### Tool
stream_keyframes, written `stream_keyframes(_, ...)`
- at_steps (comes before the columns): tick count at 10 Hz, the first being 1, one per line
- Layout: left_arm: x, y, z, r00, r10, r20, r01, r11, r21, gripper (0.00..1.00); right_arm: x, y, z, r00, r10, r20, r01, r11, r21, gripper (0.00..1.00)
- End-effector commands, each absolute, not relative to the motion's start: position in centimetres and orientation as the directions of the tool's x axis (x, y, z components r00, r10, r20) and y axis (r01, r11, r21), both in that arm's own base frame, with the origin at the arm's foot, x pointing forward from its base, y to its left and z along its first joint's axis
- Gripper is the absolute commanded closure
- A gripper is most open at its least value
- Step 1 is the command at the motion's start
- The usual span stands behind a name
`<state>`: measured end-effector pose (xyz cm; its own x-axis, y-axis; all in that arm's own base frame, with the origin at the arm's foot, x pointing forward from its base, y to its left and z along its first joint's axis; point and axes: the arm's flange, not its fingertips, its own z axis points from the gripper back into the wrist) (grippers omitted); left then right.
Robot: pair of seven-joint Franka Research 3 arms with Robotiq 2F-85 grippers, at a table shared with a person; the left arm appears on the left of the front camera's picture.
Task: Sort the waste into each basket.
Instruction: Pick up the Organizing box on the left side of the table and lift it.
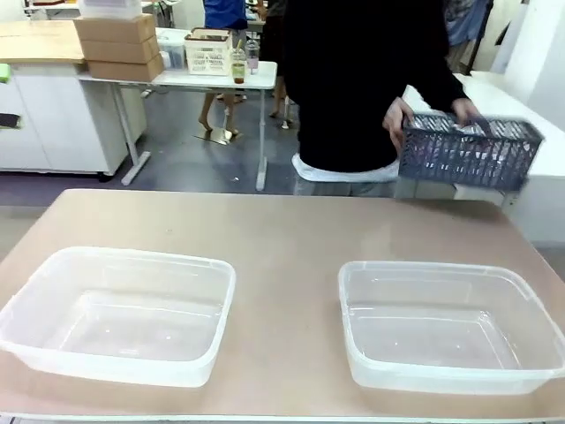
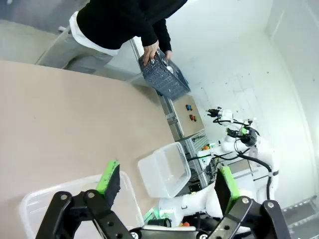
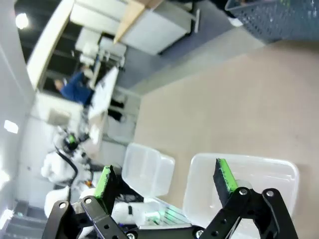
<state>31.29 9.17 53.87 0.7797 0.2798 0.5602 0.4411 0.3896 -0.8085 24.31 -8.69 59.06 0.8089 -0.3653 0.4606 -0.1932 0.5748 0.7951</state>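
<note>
Across the table [image 1: 282,230] a person [image 1: 353,79] is holding a dark grey slotted basket [image 1: 468,155], its contents too hidden to tell, while the left clear basket [image 1: 132,256] and the right clear basket [image 1: 441,267] are sitting empty. The left gripper [image 2: 167,172] is hanging wide open above the left one. The right gripper [image 3: 163,172] is hanging equally wide above the right one, so sorting looks unstarted, and the next move is calling for waste to reach the table.

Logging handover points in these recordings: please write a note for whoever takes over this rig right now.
Left gripper: open, holding nothing.
Right gripper: open, holding nothing.
Left tub and right tub: side by side on the table, both empty.
Dark grey basket: held at the far right, in the person's hands; contents unclear.
Done: nothing sorted.
Left: all the sorting.
</note>
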Motion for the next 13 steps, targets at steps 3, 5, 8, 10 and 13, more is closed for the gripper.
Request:
stream_keyframes(3, 31.3, 6.8, 55.8, 0.723, 0.196, 0.663, 0.551, 0.416, -0.724, 0.0, 27.2, -4.8, 58.9, 0.822, -0.259, 0.508, -0.266, 0.614, 0.743, 0.0)
stream_keyframes(5, 31.1, 6.4, 55.9, 0.74, 0.201, 0.642, 0.53, 0.414, -0.74, 0.0, 27.9, 0.4, 59.3, 0.878, -0.129, 0.461, -0.256, 0.687, 0.68, 0.0)
stream_keyframes(8, 29.3, 7.2, 57.6, 0.824, -0.102, 0.557, 0.502, 0.586, -0.636, 0.0, 28.4, 18.4, 61.7, 0.905, 0.185, 0.383, -0.392, 0.711, 0.584, 0.0)
stream_keyframes(10, 26.3, 9.0, 56.7, 0.875, -0.265, 0.406, 0.452, 0.75, -0.484, 0.0, 25.7, 30.8, 56.8, 0.918, 0.315, 0.242, -0.392, 0.812, 0.432, 0.0)
stream_keyframes(13, 23.6, 6.7, 53.2, 0.797, -0.562, 0.223, 0.602, 0.708, -0.369, 0.0, 23.7, 36.8, 50.8, 0.881, 0.452, 0.141, -0.474, 0.839, 0.269, 0.0)
